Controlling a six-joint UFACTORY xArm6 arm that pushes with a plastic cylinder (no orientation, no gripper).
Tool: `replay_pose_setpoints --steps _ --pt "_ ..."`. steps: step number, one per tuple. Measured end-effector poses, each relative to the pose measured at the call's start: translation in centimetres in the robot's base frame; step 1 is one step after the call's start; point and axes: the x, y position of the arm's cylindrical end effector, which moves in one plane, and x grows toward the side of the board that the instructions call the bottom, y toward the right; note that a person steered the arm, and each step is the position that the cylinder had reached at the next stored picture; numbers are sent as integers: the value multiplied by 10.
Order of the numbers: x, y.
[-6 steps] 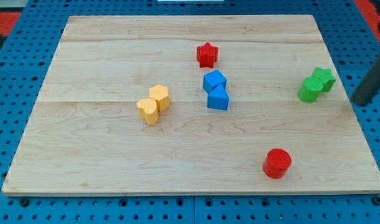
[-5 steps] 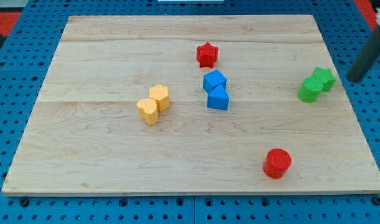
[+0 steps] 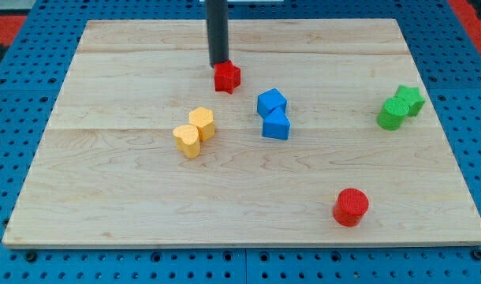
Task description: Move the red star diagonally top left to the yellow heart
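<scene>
Now: red star (image 3: pixel 227 77) sits at board's upper middle, my tip (image 3: pixel 219 65) touching its top-left edge.
Near to far: red cylinder (image 3: pixel 351 207) at the view's bottom right, well apart from the rest; yellow heart (image 3: pixel 188 140) left of centre, touching a second yellow block (image 3: pixel 202 123); two blue blocks (image 3: pixel 273 113) stacked close at centre; green pair (image 3: pixel 400 106) at the view's right; then the star, up and right of the heart. Star looks like a small, light, rigid block on smooth wood (image 3: pixel 130 205), so prob. slides easily but may spin off its points; best pushed on a flat between points, w/ contact from its right side to send it left toward a spot up-left of the heart. No jaws on this rig: just a rod, nothing gripped, only pressing the star.
</scene>
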Motion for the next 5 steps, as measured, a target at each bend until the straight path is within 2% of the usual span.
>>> replay_pose_setpoints --steps 1,2,3,4,5 --pt "-32 36" --pt "-28 71" --pt "18 63" --pt "31 4" --pt "32 -79"
